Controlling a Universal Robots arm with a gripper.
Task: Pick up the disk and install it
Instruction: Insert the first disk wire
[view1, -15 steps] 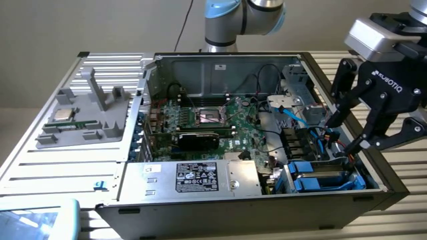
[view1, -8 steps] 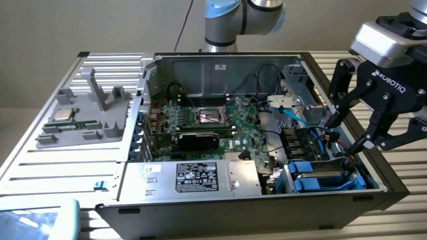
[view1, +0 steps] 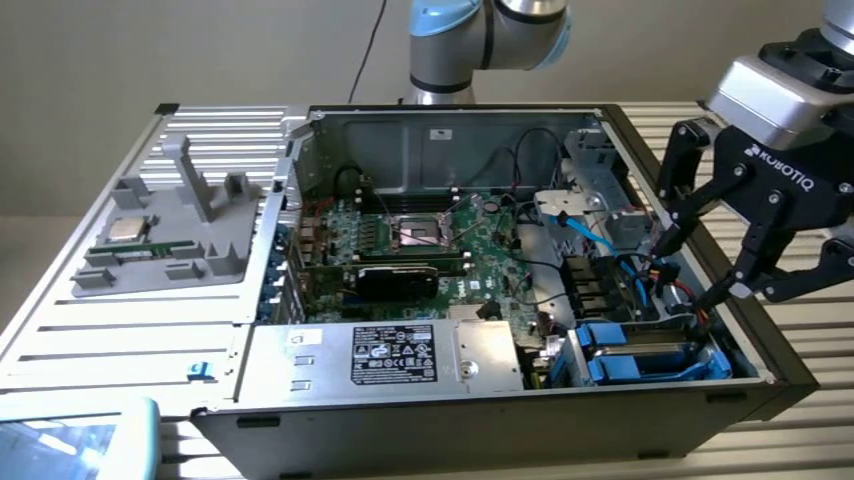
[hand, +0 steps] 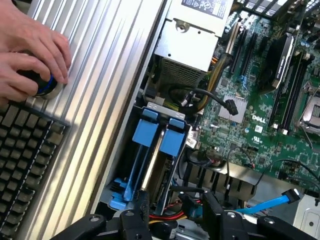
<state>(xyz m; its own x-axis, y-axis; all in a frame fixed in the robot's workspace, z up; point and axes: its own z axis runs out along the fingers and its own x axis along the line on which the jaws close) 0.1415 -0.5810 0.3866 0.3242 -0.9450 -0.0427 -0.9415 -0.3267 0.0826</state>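
The disk (view1: 621, 360) sits on edge in the drive bay at the front corner of the open computer case, on the exterior view's right. Its blue carrier frame (hand: 171, 140) faces up beside a second blue carrier, and a thin silver-grey edge runs between them. My gripper (view1: 687, 272) hangs just above that bay, open, with nothing between its black fingers (hand: 142, 202). It is not touching the disk.
A silver power supply (view1: 387, 355) with a black label lies beside the bay, behind it the green motherboard (view1: 441, 240) and loose cables (view1: 587, 235). A grey fixture with a CPU chip (view1: 127, 230) rests on the ribbed table top. A person's hands (hand: 30, 55) hold a knob by a keyboard (hand: 25, 150).
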